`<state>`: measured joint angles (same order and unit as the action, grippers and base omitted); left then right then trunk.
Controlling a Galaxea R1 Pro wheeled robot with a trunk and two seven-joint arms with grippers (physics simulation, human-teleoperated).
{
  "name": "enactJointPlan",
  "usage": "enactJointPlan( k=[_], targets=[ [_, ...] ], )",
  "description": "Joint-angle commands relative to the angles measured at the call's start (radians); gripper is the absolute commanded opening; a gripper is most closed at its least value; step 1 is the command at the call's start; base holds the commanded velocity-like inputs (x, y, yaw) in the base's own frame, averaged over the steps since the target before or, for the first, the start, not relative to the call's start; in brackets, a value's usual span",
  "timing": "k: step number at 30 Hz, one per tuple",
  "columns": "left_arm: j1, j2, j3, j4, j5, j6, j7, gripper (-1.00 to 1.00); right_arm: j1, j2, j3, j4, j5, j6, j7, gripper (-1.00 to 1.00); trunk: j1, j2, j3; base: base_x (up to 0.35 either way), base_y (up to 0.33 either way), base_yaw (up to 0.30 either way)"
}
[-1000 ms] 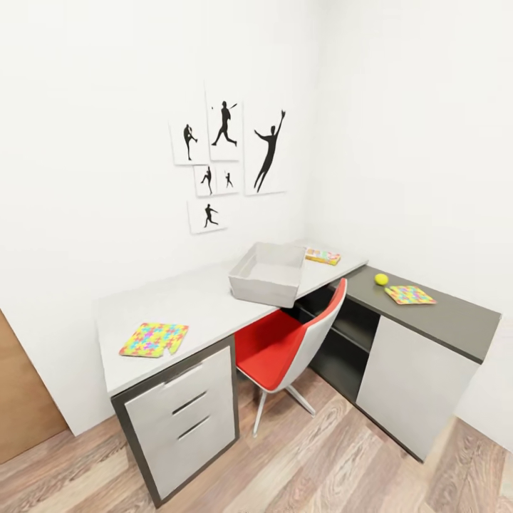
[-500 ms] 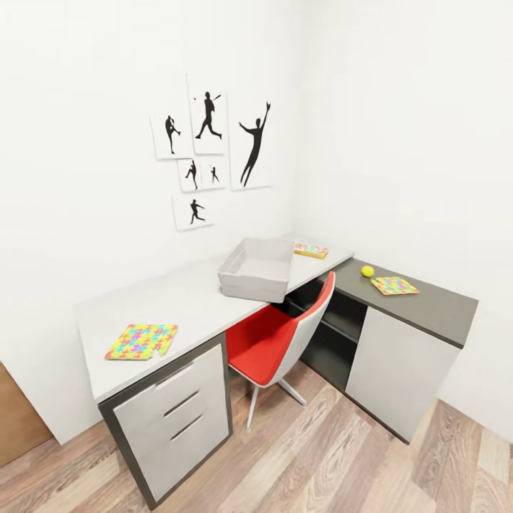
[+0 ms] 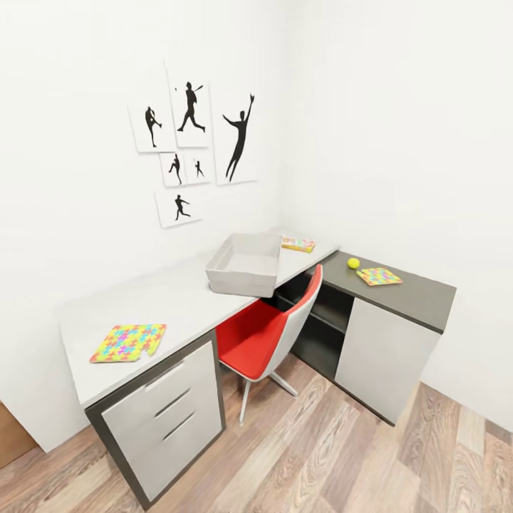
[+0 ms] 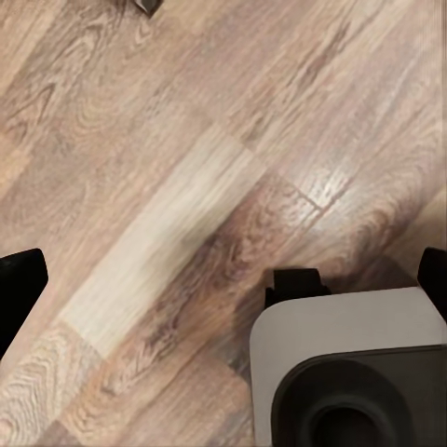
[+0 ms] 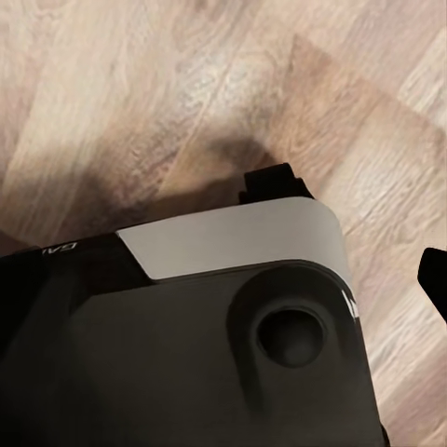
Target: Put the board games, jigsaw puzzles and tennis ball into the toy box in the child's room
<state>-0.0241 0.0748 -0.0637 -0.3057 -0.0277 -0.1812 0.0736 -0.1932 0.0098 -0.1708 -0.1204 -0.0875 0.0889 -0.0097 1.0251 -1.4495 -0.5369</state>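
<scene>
Against two white walls meeting in a corner, an L-shaped worktop (image 3: 178, 299) stands on a wood-plank floor (image 3: 320, 456). Its long wing has a pale grey top with white drawers (image 3: 160, 420) in a dark frame at the near end; its lower wing (image 3: 406, 292) is dark grey over a white cabinet door. Six black sports-silhouette pictures (image 3: 192, 142) hang on the wall above the pale wing. A red and white chair (image 3: 267, 335) is tucked into the gap between the wings.

On the pale top, near the corner, sits the toy box (image 3: 246, 265), a light grey open bin with sloping walls. Just behind it, closer to the corner, lies a flat board game (image 3: 298, 244) in yellow, orange and green. One jigsaw puzzle (image 3: 128, 342), with a notched corner, lies flat above the drawers, well apart from the box. The second puzzle (image 3: 379, 276) lies on the dark wing, with the tennis ball (image 3: 353, 263) just beside it.

Both wrist views look down at floor planks and the robot's grey and white base (image 4: 349, 372). Dark fingertips of the left hand (image 4: 20, 289) and of the right hand (image 5: 436, 279) show at the picture edges; neither is touching or holding anything in sight, and I cannot tell how far apart the fingers of either stand.
</scene>
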Motion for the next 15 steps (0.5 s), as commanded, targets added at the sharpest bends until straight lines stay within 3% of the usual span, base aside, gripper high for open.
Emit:
enactJointPlan(
  k=[1, 9, 15],
  targets=[
    [0.000, 0.000, -0.007, 0.000, -0.003, -0.003, 0.008, 1.00, 0.000, 0.000, -0.001, -0.002, -0.009, 0.005, -0.001, 1.00, 0.000, 0.000, -0.002, -0.001, 0.004, -0.144],
    [0.000, 0.000, -0.007, 0.000, -0.003, -0.003, 0.008, 1.00, 0.000, 0.001, -0.001, -0.002, -0.009, 0.000, -0.001, 1.00, 0.000, 0.000, -0.014, 0.000, 0.117, -0.144],
    [0.000, 0.001, -0.007, 0.000, -0.003, -0.003, 0.008, 1.00, 0.000, 0.001, -0.001, -0.002, -0.009, -0.013, -0.001, 1.00, 0.000, 0.000, -0.023, 0.000, 0.030, -0.145]
  ],
)
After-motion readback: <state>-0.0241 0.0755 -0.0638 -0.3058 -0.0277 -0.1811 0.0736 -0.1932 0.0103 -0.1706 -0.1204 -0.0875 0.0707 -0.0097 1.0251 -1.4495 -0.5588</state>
